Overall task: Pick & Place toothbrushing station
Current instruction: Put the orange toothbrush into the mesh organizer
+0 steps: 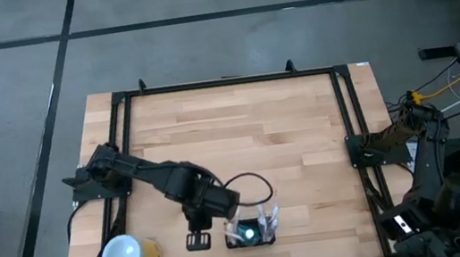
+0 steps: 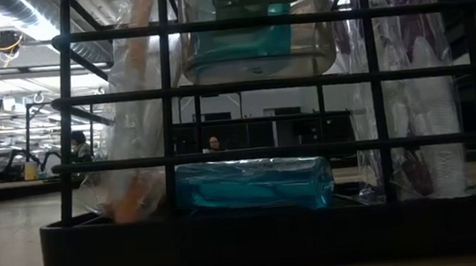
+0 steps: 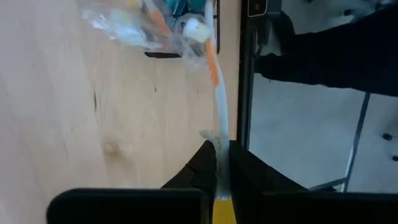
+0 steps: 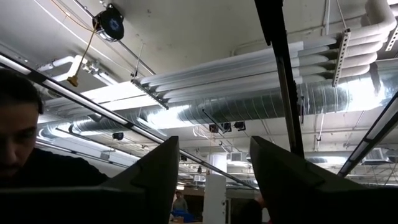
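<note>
The toothbrushing station (image 1: 251, 234) is a small black holder box near the table's near edge, filled with plastic-wrapped items and a teal box. It fills the low view (image 2: 257, 228) and shows in the left wrist view (image 3: 165, 54). My left gripper (image 1: 197, 238) stands just left of it, shut on a white-and-orange toothbrush (image 3: 219, 93). The toothbrush's far end reaches into the wrapped bundle at the station. My right gripper (image 4: 214, 168) is open and empty, off the table's right side, pointing up at the ceiling. My left gripper pinches the toothbrush's bristled head between its two fingers, at the end away from the station. The fingers point nearly straight down, and the toothbrush runs out from between them toward the station. Whether the toothbrush rests on the table, I cannot tell.
A round yellow cup with a white top (image 1: 126, 256) stands at the near left corner. A black frame (image 1: 224, 82) runs around the tabletop. A dark shape (image 3: 329, 56) shows beyond the near edge. A person (image 4: 15, 130) shows beside my right gripper.
</note>
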